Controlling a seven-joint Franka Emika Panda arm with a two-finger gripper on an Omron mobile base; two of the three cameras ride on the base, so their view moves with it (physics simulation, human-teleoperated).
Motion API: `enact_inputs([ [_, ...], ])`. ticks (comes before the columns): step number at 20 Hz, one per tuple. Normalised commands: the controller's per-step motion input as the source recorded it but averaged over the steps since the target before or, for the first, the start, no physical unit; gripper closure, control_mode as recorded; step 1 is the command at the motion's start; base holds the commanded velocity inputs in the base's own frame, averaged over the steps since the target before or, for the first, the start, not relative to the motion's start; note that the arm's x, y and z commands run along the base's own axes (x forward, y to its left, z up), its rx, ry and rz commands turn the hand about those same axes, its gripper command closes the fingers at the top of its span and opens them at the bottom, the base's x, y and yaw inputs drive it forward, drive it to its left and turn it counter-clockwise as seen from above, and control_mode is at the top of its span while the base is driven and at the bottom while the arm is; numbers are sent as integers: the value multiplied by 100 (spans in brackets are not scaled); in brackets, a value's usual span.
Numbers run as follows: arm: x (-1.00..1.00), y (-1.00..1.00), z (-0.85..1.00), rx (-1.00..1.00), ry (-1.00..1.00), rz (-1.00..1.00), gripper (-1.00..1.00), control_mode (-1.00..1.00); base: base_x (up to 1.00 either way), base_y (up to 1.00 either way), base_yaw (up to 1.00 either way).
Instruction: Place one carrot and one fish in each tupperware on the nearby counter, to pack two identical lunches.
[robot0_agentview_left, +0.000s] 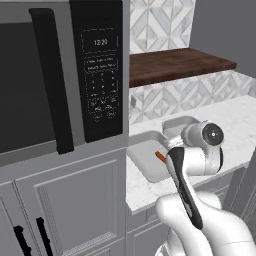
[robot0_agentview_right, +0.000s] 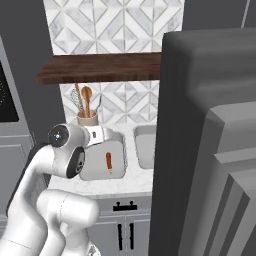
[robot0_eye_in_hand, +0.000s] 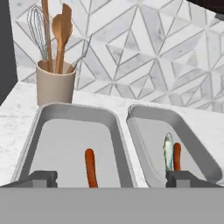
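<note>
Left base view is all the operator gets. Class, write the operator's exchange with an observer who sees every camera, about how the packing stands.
Operator: I see one carrot in the near tupperware, but part of it is hidden. Any fish there?
Observer: No, the hand view shows that carrot lying alone.
Operator: And the second tupperware?
Observer: It holds a fish beside another carrot.

The white marbled counter (robot0_eye_in_hand: 109, 107) carries two grey rectangular tupperware containers (robot0_eye_in_hand: 35, 135) (robot0_eye_in_hand: 192, 131) side by side, and a beige utensil holder (robot0_eye_in_hand: 54, 85) behind the left one.
</note>
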Motion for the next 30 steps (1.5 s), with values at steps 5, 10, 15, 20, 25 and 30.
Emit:
enact_inputs([
  [5,-56,0,69,22,4,-5,-100,-100,0,0,0],
  [10,-69,6,2,11,2,0,-100,-100,0,0,0],
  [15,-64,16,0,0,0,0,-100,-100,0,0,0],
  [20,-18,3,0,0,0,0,-100,100,-50,0,0],
  [25,0,0,0,0,0,0,-100,100,-100,6,-4],
  [30,0,0,0,0,0,0,-100,100,-90,91,-1],
])
